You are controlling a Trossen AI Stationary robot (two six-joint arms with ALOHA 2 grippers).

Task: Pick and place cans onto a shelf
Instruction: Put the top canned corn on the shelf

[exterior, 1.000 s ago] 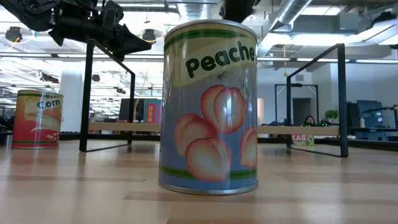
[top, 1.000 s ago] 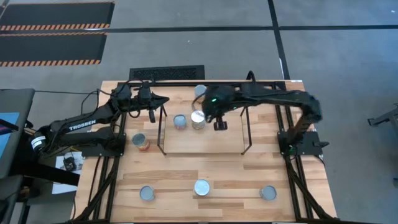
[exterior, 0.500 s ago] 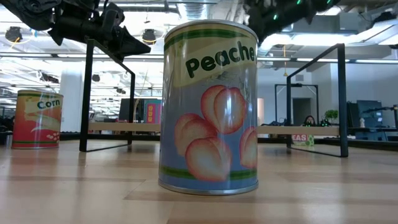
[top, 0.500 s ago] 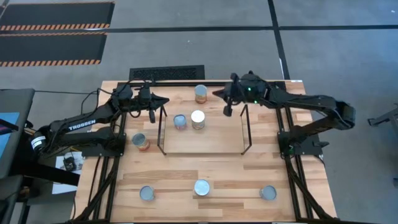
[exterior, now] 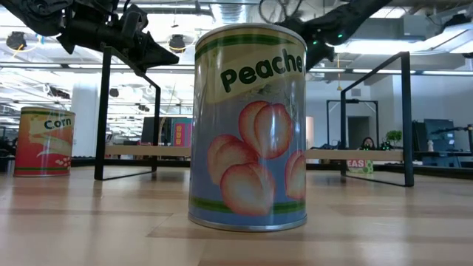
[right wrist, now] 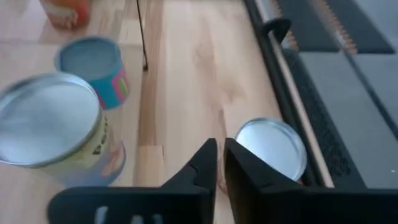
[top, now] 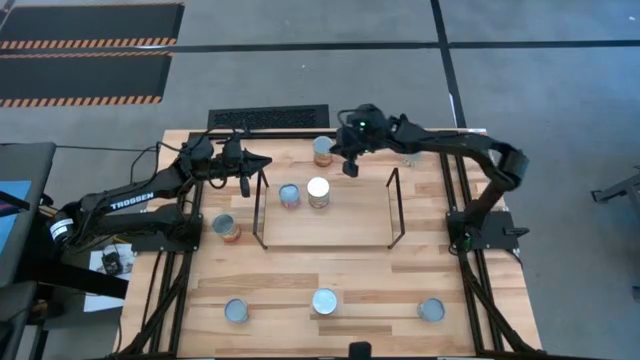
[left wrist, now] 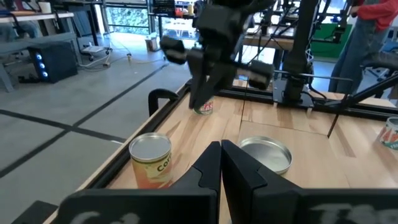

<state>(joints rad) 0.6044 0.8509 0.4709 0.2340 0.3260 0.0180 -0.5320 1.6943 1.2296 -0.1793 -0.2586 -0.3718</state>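
Note:
The shelf [top: 340, 228] stands mid-table and carries a blue-topped can [top: 289, 195] and a white-topped can [top: 318, 191], both upright on their bases. Another can [top: 322, 150] stands on the table behind the shelf. My right gripper [top: 347, 165] hovers slightly open and empty just right of that can, whose silver top [right wrist: 271, 149] shows beside my fingers [right wrist: 217, 155]. My left gripper [top: 258, 162] waits shut and empty above the shelf's left wire upright. A Corn can [top: 226, 228] stands left of the shelf. Three cans [top: 325, 301] stand along the near edge.
The Peaches can [exterior: 250, 125] fills the middle of the low view, with the Corn can [exterior: 44, 140] to its left. Black wire uprights [top: 395, 205] rise at the shelf's short ends. A further can [left wrist: 204, 107] stands beyond the right gripper, near the far edge. The table's black frame rail [right wrist: 298, 106] runs along that edge.
My right gripper has drawn away from the white-topped can on the shelf toward the table's far edge, then swung left toward the can behind the shelf. The white-topped can stays upright on the shelf.

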